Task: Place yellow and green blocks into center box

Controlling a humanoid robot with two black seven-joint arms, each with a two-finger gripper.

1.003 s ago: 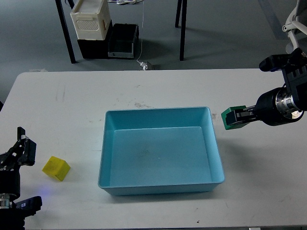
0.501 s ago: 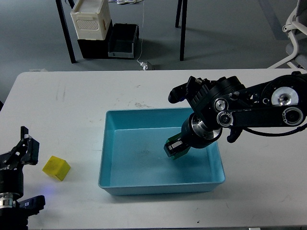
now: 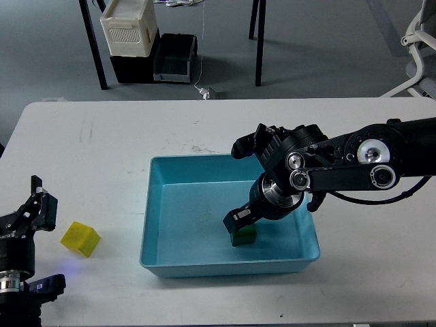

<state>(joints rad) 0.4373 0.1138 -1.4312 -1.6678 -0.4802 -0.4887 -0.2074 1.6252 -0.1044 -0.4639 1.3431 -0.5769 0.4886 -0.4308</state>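
The green block [image 3: 244, 237] is inside the light blue center box [image 3: 157, 208], low on its floor near the front wall. My right gripper [image 3: 240, 222] reaches down into the box from the right and is open just above the green block, having let it go. The yellow block [image 3: 80, 239] lies on the white table left of the box. My left gripper [image 3: 39, 203] is at the lower left edge, open and empty, a little left of the yellow block and apart from it.
The white table [image 3: 102, 150] runs to its front edge just below the box. Beyond the far edge, on the floor, stand a white crate [image 3: 127, 27], a black box [image 3: 174, 58] and table legs. A chair [image 3: 421, 30] is at the top right.
My right gripper carried the green block from right of the box over its wall and down to the box floor. The left gripper and the yellow block have hardly moved.
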